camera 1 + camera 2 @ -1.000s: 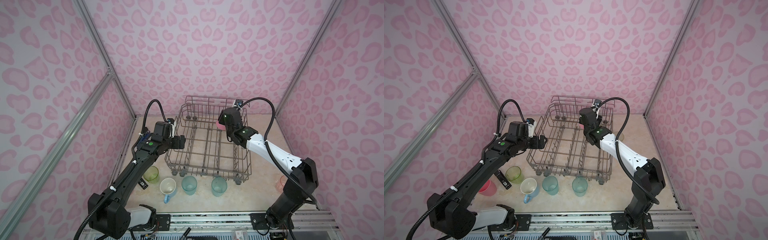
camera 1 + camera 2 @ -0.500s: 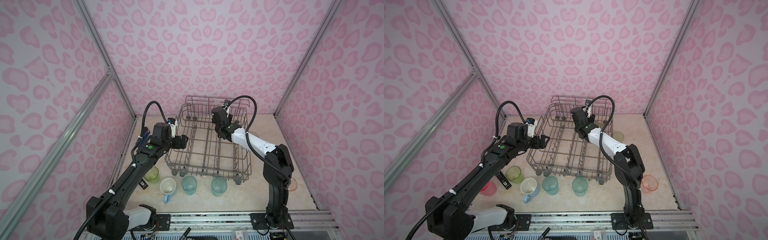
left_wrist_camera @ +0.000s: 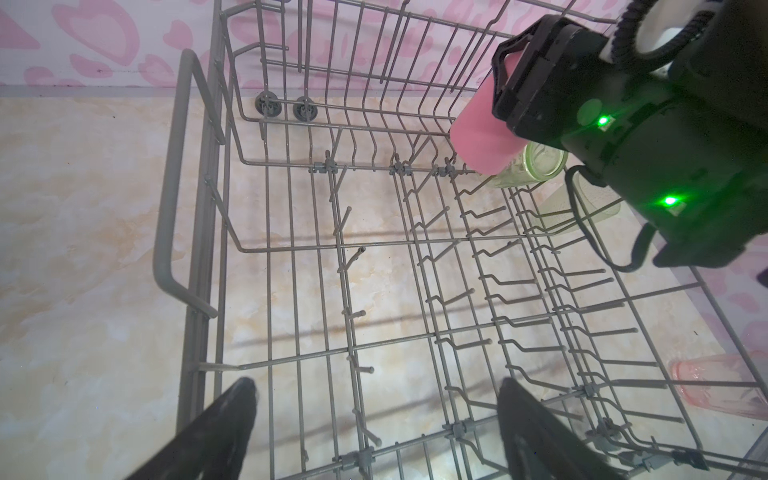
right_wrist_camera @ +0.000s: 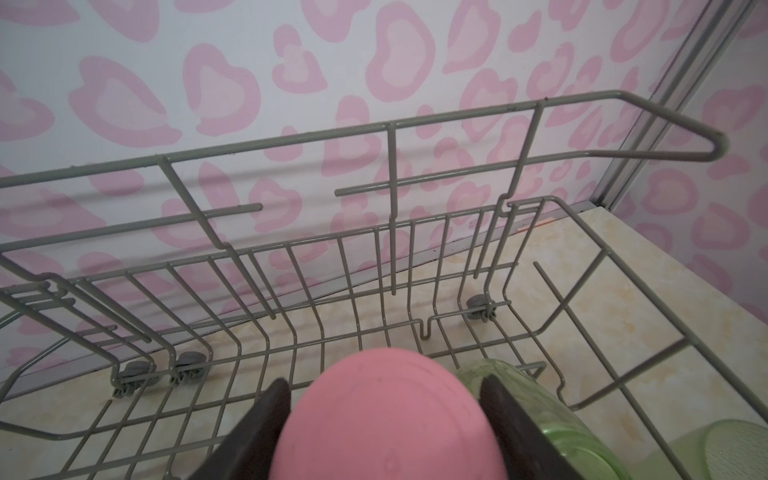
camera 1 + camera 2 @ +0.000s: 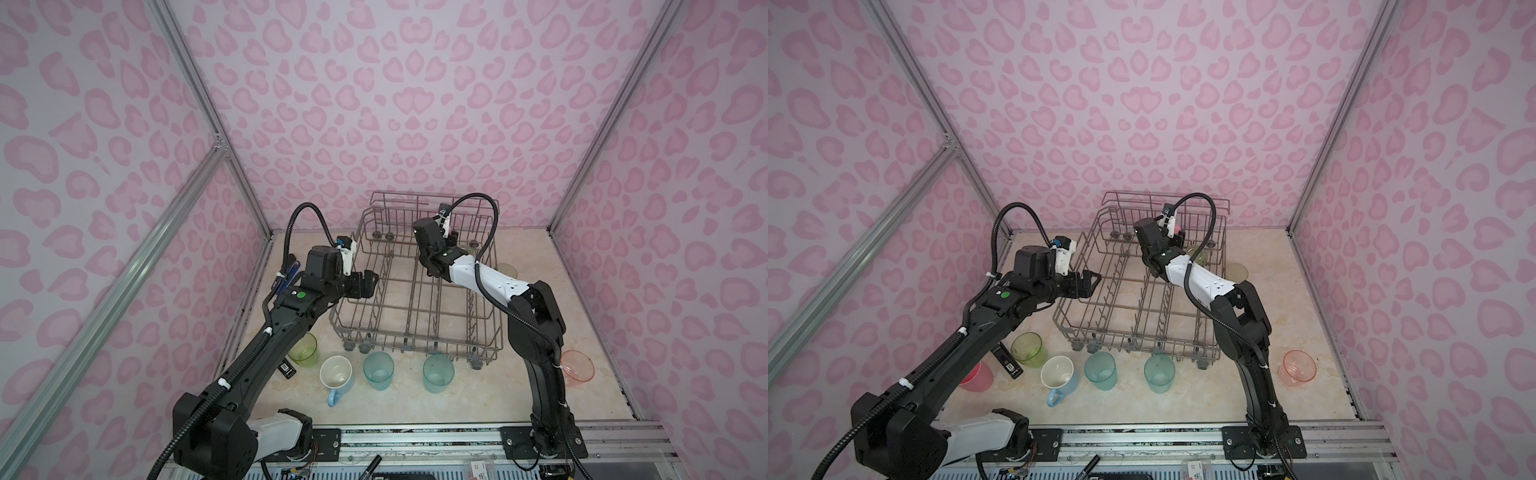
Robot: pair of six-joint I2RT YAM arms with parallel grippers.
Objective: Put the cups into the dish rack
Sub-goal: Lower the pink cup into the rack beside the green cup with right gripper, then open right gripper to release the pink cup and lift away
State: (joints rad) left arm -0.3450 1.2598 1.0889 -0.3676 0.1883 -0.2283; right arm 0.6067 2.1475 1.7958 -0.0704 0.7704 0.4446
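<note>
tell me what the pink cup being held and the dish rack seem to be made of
The pink cup is probably plastic, opaque with a matte finish; nothing shows through and its surface looks dull. The dish rack is likely metal wire with a grey coating; thin bent rods, uniformly grey, hardly any shine.

**Pink-Blotched Booth Over a Cream Marbled Floor**

Pale lilac wall panels printed with pink heart-shaped blotches (image 5: 395, 104) close in the back and both sides. Slim silver aluminium posts (image 5: 600, 137) run up the rear corners, and a slanted silver aluminium bar (image 5: 104, 303) crosses the left-hand panel. The cream, marble-patterned floor surface (image 5: 1320, 316) meets the back wall at a thin dark seam. A slotted aluminium rail (image 5: 1142, 442) edges the front. The light is soft and even.
</note>
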